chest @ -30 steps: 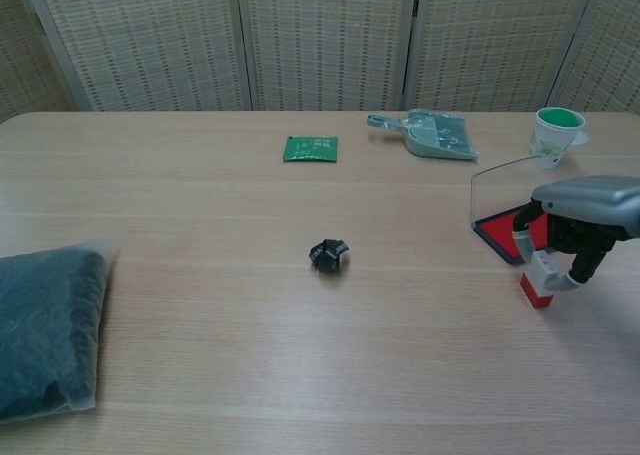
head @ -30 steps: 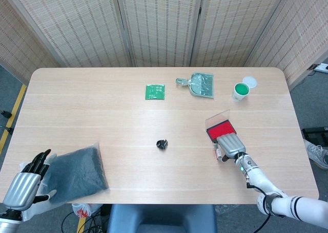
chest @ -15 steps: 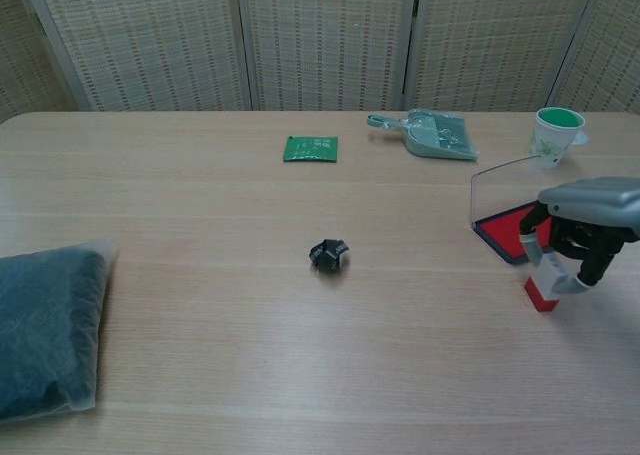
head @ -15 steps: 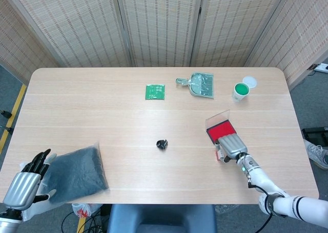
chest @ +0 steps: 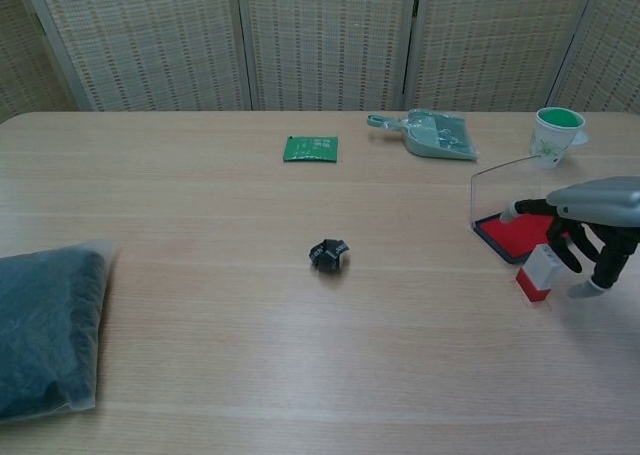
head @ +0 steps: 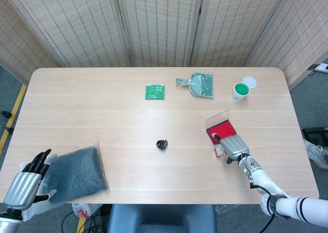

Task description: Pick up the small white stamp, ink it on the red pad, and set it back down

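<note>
The small white stamp, white on top with a red base, stands on the table just in front of the red ink pad. The pad's clear lid stands raised behind it. My right hand hovers just right of the stamp with its fingers spread and holds nothing. At the table's near left corner my left hand rests with fingers apart against a dark bag. The chest view does not show the left hand.
A small black clip-like object lies mid-table. Along the back sit a green packet, a grey-green dustpan and a white cup with green inside. Wicker screens stand behind the table.
My right hand has let go of the stamp and opened its fingers, drawing slightly to the right. The stamp now stands free on the table. The left hand has not moved.
</note>
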